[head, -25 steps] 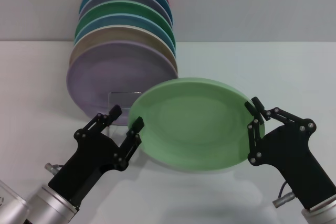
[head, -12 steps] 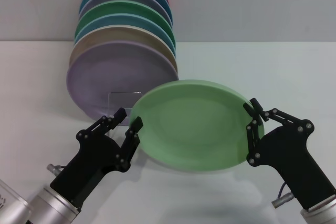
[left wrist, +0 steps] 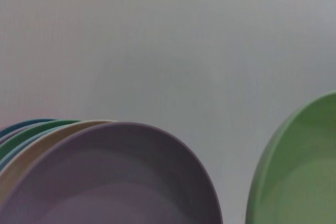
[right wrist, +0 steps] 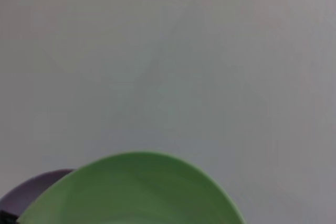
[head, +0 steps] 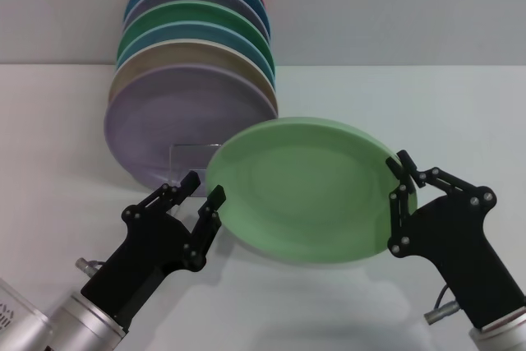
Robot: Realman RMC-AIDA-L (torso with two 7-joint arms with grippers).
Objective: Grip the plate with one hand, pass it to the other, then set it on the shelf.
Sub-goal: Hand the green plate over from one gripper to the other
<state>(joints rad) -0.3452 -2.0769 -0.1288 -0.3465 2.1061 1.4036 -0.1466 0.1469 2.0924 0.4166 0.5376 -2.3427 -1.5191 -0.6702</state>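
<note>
The round, pale mint-green matte plate [head: 308, 191] hung above the white counter [head: 460, 113], tilted so that its shallow face turned toward the robot's head. Its right rim was pinched by the right pincer [head: 397, 173], a black two-fingered linkage with silver pivot screws on a silver-grey wrist, which reached up from the lower right. The plate's left rim lay just beside the left pincer [head: 203, 187], a like black linkage on a silver-grey wrist rising from the lower left; its fingers were spread, with the nearer fingertip close against the plate's edge, though whether it touched could not be told. In the left wrist view the same plate [left wrist: 299, 171] showed as a green curved edge at one side, and in the right wrist view the plate [right wrist: 131, 192] filled the lower part of the frame.

Behind the plate's left side stood the small clear plate rack [head: 191, 156], its upright square front frame visible between the plate and the stack. In it leaned a row of upright round plates [head: 197, 47], the lavender plate [head: 181, 117] foremost, then beige, blue, darker green, grey-violet, blue and dark red ones behind.
</note>
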